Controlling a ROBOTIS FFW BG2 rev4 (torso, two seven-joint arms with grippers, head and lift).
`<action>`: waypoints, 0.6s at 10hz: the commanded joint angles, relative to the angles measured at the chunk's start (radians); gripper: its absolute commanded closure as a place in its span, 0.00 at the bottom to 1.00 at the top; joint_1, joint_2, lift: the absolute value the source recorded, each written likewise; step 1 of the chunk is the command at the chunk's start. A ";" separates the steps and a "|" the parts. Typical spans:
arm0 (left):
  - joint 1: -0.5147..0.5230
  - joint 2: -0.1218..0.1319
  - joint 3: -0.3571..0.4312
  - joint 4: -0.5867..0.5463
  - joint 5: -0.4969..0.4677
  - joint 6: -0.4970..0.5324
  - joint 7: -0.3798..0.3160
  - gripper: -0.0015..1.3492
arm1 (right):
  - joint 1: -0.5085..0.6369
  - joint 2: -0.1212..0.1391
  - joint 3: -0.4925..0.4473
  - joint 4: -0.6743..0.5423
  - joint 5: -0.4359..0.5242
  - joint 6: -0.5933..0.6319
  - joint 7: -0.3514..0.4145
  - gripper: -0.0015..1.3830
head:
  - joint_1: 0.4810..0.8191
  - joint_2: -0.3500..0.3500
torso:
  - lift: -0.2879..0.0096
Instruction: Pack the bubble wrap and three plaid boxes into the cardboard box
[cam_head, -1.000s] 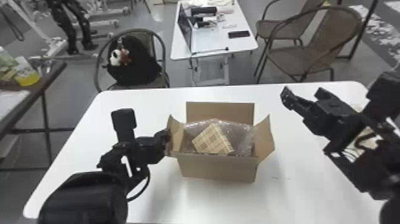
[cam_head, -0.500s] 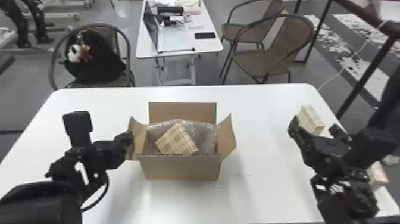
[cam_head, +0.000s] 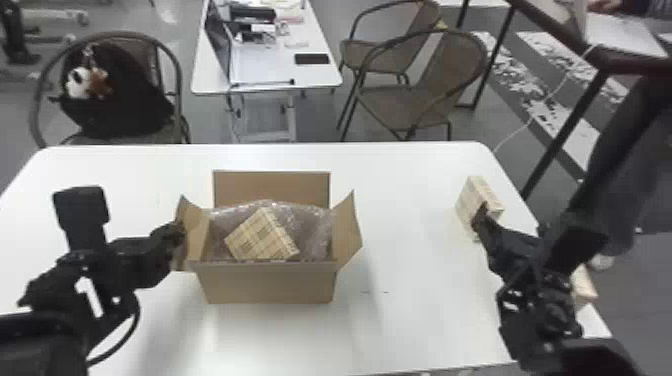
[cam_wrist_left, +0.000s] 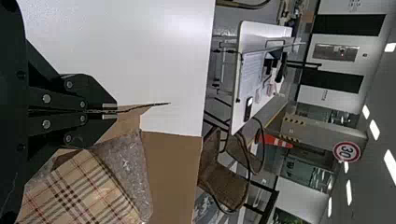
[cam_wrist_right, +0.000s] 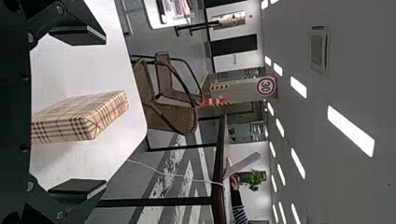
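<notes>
From where I stand, the cardboard box (cam_head: 267, 285) sits open on the bench (cam_head: 420, 320), left of centre in the frame, its mouth up so things can go straight in. The bubble wrap (cam_head: 316, 227) lines the inside, presumably as padding, and one plaid box (cam_head: 260, 237) rests tilted among it, a corner pointing up; it may want settling flat to leave room for the others.

At the left of the frame, the left tool (cam_wrist_left: 114, 111) is closed, with the left flap (cam_head: 196, 227) pinched between its fingers. My guess is that this steadies the carton and holds that side out of the way while the other arm does the fetching.

Over at the right of the frame, a second plaid box (cam_head: 469, 200) stands near the bench's edge. The right tool (cam_wrist_right: 103, 112) is spread wide, with nothing in its grasp, its fingers to either side of that box; it looks lined up to take it across the narrow way. The next move would be to go in a bit and squeeze; a crooked approach could nudge the box towards the edge. A third plaid box (cam_head: 583, 287), partly hidden behind the right arm, waits at lower right.
</notes>
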 joint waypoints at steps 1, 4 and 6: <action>0.000 -0.004 -0.003 0.000 0.000 0.001 0.000 0.90 | -0.050 0.003 0.002 0.058 0.014 -0.007 -0.039 0.15 | 0.63 0.37 | 0.66; 0.006 -0.004 -0.001 0.000 0.005 0.001 0.000 0.90 | -0.118 0.046 0.011 0.222 0.010 -0.086 -0.099 0.15 | 0.63 0.33 | 0.66; 0.009 -0.004 -0.004 0.000 0.006 -0.001 0.000 0.90 | -0.176 0.046 0.031 0.315 -0.015 -0.125 -0.099 0.15 | 0.63 0.33 | 0.66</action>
